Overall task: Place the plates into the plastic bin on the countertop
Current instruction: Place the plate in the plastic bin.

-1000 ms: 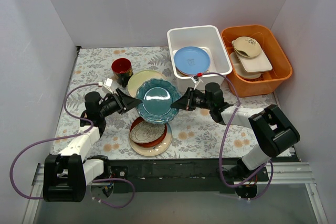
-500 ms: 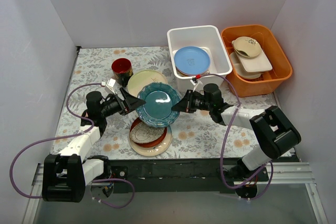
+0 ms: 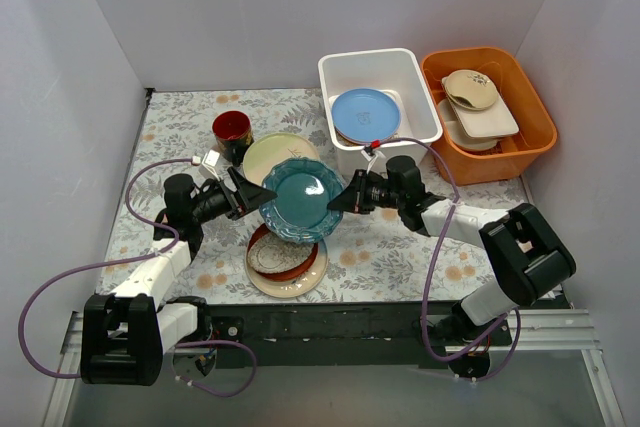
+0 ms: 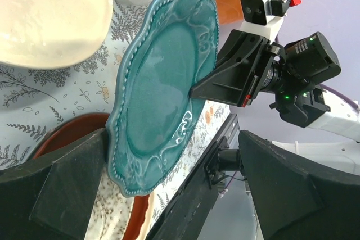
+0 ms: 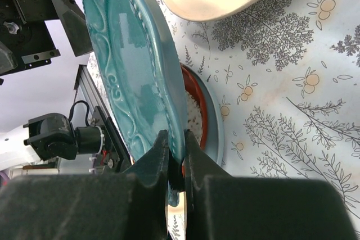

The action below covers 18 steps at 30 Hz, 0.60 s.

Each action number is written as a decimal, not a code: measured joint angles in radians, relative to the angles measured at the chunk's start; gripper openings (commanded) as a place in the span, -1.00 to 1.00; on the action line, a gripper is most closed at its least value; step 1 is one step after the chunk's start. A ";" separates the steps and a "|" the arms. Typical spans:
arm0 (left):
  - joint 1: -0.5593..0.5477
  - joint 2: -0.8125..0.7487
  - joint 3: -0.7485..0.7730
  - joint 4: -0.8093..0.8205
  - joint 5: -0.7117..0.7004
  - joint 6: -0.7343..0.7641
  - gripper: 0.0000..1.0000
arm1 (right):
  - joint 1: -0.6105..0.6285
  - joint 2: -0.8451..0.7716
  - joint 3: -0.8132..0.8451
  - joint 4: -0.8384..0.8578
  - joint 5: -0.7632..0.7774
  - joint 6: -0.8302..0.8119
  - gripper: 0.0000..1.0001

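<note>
A teal plate (image 3: pixel 300 197) hangs tilted above the countertop (image 3: pixel 390 247). My right gripper (image 3: pixel 338 202) is shut on its right rim, and the right wrist view shows the jaws (image 5: pixel 175 139) pinching the scalloped edge of the teal plate (image 5: pixel 135 71). My left gripper (image 3: pixel 258 195) stands open at the plate's left edge. Its fingers are spread wide in the left wrist view, beside the teal plate (image 4: pixel 163 82). The white plastic bin (image 3: pixel 372 53) holds a light blue plate (image 3: pixel 365 115). A cream plate (image 3: pixel 268 152) lies behind. A red-brown plate (image 3: pixel 283 255) with a speckled dish rests on a cream-and-blue plate (image 3: pixel 300 285).
A dark-red cup (image 3: pixel 231 130) stands at the back left beside the cream plate. An orange tub (image 3: pixel 490 165) with beige and white dishes (image 3: pixel 472 92) sits right of the bin. White walls close in on three sides.
My left gripper has opened and let go of the teal plate's left rim. The right gripper keeps its hold, and the plate has barely moved.
</note>
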 measured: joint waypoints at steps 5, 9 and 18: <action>0.000 0.000 0.001 0.003 -0.002 0.002 0.96 | -0.005 -0.010 0.027 -0.048 0.002 -0.019 -0.97; 0.000 0.000 0.001 0.008 -0.002 0.002 0.96 | -0.023 -0.014 0.050 -0.084 0.000 -0.035 -0.97; 0.000 -0.001 0.001 0.014 0.004 0.002 0.96 | -0.077 -0.026 0.105 -0.124 0.002 -0.044 -0.97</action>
